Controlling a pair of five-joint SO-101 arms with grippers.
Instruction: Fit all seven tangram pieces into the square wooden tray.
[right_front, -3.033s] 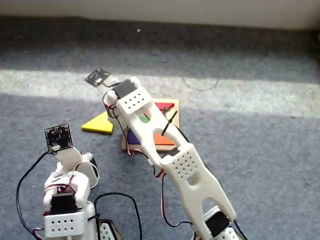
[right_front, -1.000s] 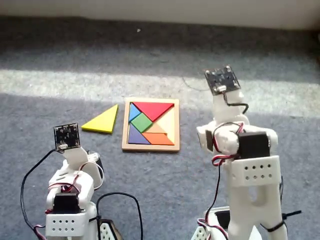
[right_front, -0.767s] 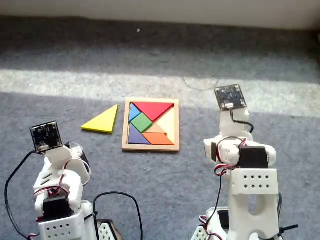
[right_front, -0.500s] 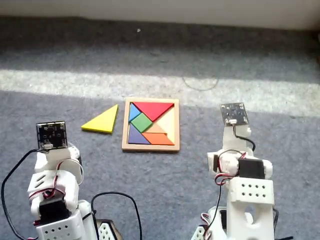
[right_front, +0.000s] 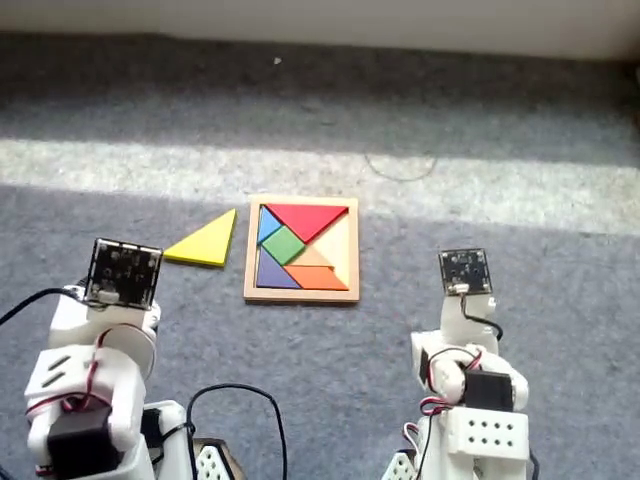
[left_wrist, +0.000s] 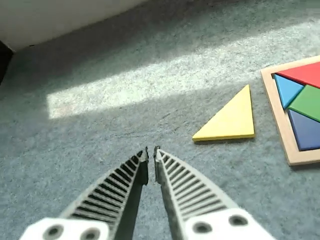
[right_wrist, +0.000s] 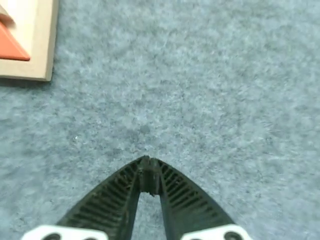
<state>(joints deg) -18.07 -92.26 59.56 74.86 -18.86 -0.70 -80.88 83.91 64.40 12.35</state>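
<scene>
The square wooden tray (right_front: 300, 296) lies mid-carpet with red, blue, green, purple and orange pieces in it and a pale triangular gap (right_front: 340, 250) along its right side. A yellow triangle (right_front: 205, 244) lies flat on the carpet just left of the tray. In the left wrist view my left gripper (left_wrist: 151, 150) is shut and empty, hanging over bare carpet short of the yellow triangle (left_wrist: 230, 121) and the tray's edge (left_wrist: 272, 105). My right gripper (right_wrist: 146, 161) is shut and empty above carpet, with the tray's corner (right_wrist: 42, 40) farther off.
Grey carpet covers the floor, crossed by a bright band of sunlight beyond the tray. The left arm (right_front: 95, 350) and the right arm (right_front: 465, 370) are folded back at the near edge. A black cable (right_front: 235, 395) loops between their bases.
The right arm, stretched over the tray toward the yellow triangle three seconds ago, has pulled back and folded down. The left arm has also shifted at its base. The yellow triangle has not moved.
</scene>
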